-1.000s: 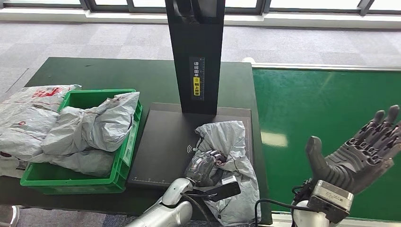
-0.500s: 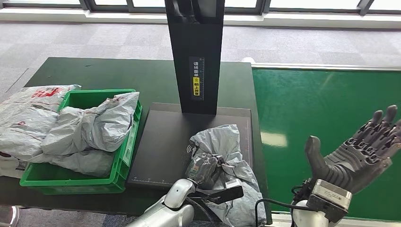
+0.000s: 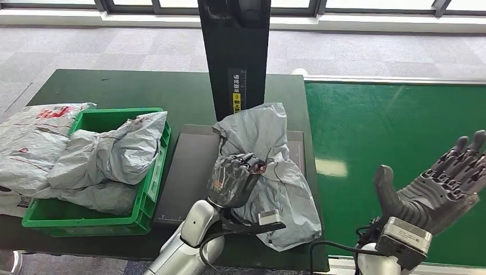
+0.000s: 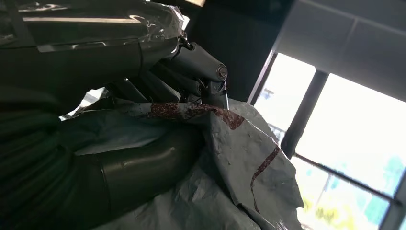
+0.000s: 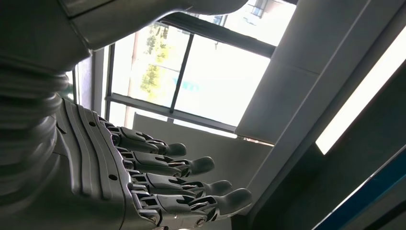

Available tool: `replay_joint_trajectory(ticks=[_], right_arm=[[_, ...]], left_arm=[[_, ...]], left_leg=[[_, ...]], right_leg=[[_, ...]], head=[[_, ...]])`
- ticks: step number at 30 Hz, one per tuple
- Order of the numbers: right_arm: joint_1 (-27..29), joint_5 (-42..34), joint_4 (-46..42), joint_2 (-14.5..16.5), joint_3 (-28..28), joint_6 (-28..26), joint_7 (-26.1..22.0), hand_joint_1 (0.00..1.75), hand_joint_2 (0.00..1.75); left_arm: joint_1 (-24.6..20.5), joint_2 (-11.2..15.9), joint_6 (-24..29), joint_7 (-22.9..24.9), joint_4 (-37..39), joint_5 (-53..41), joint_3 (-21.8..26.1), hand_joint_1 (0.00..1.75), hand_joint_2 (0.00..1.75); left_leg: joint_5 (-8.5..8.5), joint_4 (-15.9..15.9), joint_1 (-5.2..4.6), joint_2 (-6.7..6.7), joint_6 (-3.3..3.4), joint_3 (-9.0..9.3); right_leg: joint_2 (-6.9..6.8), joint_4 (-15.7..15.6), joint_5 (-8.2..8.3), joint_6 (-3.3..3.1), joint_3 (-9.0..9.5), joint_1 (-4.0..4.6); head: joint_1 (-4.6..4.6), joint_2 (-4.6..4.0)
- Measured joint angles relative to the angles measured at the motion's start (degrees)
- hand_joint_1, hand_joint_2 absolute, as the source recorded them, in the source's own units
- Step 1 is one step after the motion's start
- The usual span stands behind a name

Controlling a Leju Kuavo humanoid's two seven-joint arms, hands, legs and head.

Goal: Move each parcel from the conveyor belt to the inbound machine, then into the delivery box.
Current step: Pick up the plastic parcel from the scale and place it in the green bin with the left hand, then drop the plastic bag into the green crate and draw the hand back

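**A:** What is the left hand point(image 3: 234, 179) doing, and where is the parcel?

**B:** It is gripping a grey plastic mailer parcel point(image 3: 269, 166), fingers curled into the crumpled film. The parcel is hanging from that grip above the dark scanning plate point(image 3: 186, 172) of the inbound machine, with its lower part trailing past the plate's near right corner.

**A:** Why is it being held there?

**B:** My reading is that the parcel is being carried over the plate, just in front of the machine's black upright column point(image 3: 234, 57), on its way off the machine — the green delivery box point(image 3: 150, 189) is waiting to the left of the plate, so that would be the next stop.

**A:** And the other hand?

**B:** The right hand point(image 3: 438, 186) is holding nothing, fingers spread and raised over the green conveyor belt point(image 3: 367, 126) on the right — likely parked clear of the work.

**A:** How is the parcel looking?

**B:** Soft and badly wrinkled, pale grey, with dark red print showing near the fingers point(image 4: 191, 62) in the left wrist view. It is sagging rather than keeping a shape.

**A:** Anything in the box?

**B:** Similar grey parcels point(image 3: 109, 154) are lying heaped in it, with another one point(image 3: 31, 143) sitting outside, against its left wall.
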Motion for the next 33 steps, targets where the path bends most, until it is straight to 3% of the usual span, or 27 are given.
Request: replay_joint_trajectory(ticks=[6, 15, 27, 33], right_arm=[[0.10, -0.33, 0.00, 0.00, -0.54, 0.00, 0.01, 0.00, 1.75], [0.10, -0.22, 0.00, 0.00, -0.55, 0.00, 0.01, 0.00, 1.75], [0.11, -0.13, 0.00, 0.01, -0.55, 0.00, -0.01, 0.00, 1.75], [0.11, -0.15, 0.00, 0.02, -0.55, 0.00, -0.01, 0.00, 1.75]], left_arm=[[4.40, 0.91, 0.11, -3.65, -22.10, -0.46, 7.98, 1.75, 1.75], [6.98, 1.32, 0.11, -2.21, -35.35, -2.70, 12.74, 1.75, 1.75], [8.62, 1.39, 0.07, 0.54, -38.61, -3.29, 21.12, 1.75, 1.75], [7.48, 1.36, 0.03, -5.02, -33.74, 2.72, 31.16, 1.75, 1.75]], left_leg=[[0.00, -0.01, 0.03, -0.08, 0.00, -0.12], [0.00, -0.01, 0.03, -0.11, 0.00, -0.13], [0.00, -0.01, 0.02, -0.11, 0.00, -0.10], [0.01, -0.01, 0.03, -0.08, -0.01, 0.03]], right_leg=[[-0.06, 0.00, -0.04, 0.00, 0.01, 0.02], [-0.10, 0.00, -0.04, 0.00, 0.05, 0.01], [-0.09, -0.01, -0.04, -0.01, 0.04, 0.02], [-0.07, -0.01, -0.04, -0.01, 0.01, 0.03]], head=[[-0.01, 0.00], [-0.01, 0.00], [-0.01, 0.00], [-0.01, 0.00]])
